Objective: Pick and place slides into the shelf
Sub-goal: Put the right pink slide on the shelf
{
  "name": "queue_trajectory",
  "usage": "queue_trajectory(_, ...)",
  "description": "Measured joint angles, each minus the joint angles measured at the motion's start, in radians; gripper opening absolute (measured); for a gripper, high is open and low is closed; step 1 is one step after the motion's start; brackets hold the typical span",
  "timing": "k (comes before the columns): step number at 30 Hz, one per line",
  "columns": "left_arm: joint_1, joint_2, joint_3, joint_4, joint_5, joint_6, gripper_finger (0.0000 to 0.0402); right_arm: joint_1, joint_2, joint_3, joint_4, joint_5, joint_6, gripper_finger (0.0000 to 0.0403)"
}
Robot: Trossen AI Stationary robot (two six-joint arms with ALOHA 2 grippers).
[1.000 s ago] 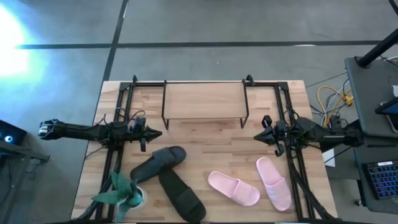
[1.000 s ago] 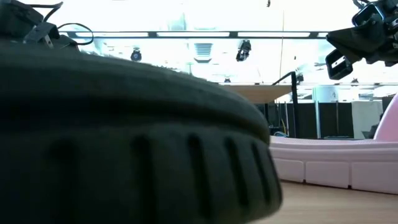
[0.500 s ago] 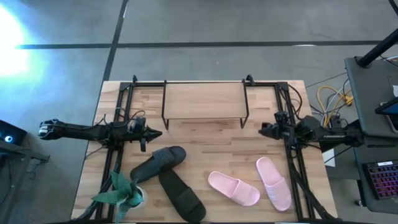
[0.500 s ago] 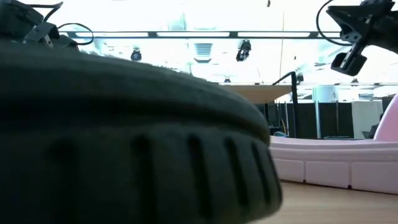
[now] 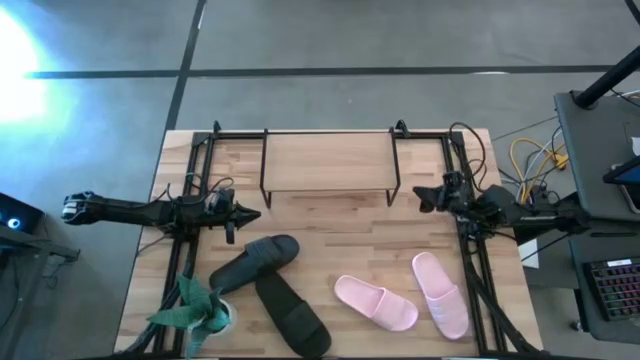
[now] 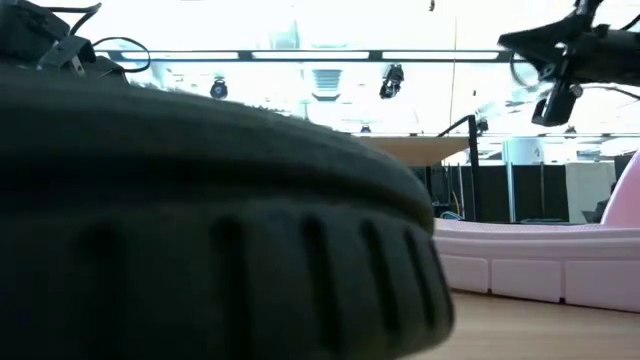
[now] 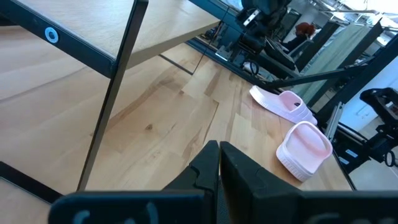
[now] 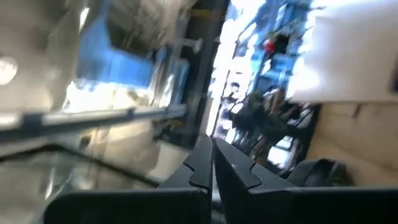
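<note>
From above I see the shelf (image 5: 328, 162) standing at the far side of the table (image 5: 330, 250), its light top board bare. All four slides lie on the table nearer the front edge. One dark slide (image 5: 255, 260) lies angled, its toe end pointing toward the middle of the table; the second dark slide (image 5: 292, 315) lies just in front of it, running toward the front edge, the two nearly touching. To their right, one pink slide (image 5: 375, 302) lies slantwise and the other pink slide (image 5: 440, 293) lies beside it near the right rail, pointing roughly front to back. A plant (image 5: 195, 308) sits at the front left corner.

My left gripper (image 5: 250, 213) hangs over the table's left side, just behind the angled dark slide, and its wrist camera shows the two fingers (image 7: 208, 168) pressed together with nothing between them. My right gripper (image 5: 422, 197) is up off the table on the right, near the shelf's right leg and well behind the pink pair; its own camera shows the fingers (image 8: 202, 163) clenched together, empty, and pointed off into the room.

The table-level camera is mostly blocked by a dark slide's sole pressed close to the lens, with a pink slide's side showing at the right.
</note>
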Motion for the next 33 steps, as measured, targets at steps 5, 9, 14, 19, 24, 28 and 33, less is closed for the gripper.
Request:
queue_trajectory(5, 0.000, 0.000, 0.000, 0.000, 0.000, 0.000, 0.0000, 0.002, 0.189, 0.162, -0.010, 0.066, -0.079, 0.0021)
queue_trajectory(9, 0.000, 0.000, 0.000, 0.000, 0.000, 0.000, 0.0000, 0.002, 0.366, 0.377, -0.165, 0.007, -0.269, 0.0036)
queue_trajectory(14, 0.000, 0.000, 0.000, 0.000, 0.000, 0.000, 0.0000, 0.002, 0.557, 0.692, -0.711, -0.110, -0.330, 0.0048)
queue_trajectory(19, 0.000, 0.000, 0.000, 0.000, 0.000, 0.000, 0.0000, 0.002, 0.744, 0.951, -1.250, -0.161, -0.311, 0.0050)
queue_trajectory(24, 0.000, 0.000, 0.000, 0.000, 0.000, 0.000, 0.0000, 0.004, 0.904, 1.135, -1.558, -0.242, -0.328, 0.0055)
queue_trajectory(28, 0.000, 0.000, 0.000, 0.000, 0.000, 0.000, 0.0000, 0.010, 1.023, 1.231, -1.757, -0.366, -0.401, 0.0077)
queue_trajectory(33, 0.000, 0.000, 0.000, 0.000, 0.000, 0.000, 0.0000, 0.043, 1.144, 1.286, -1.940, -0.479, -0.531, 0.0124)
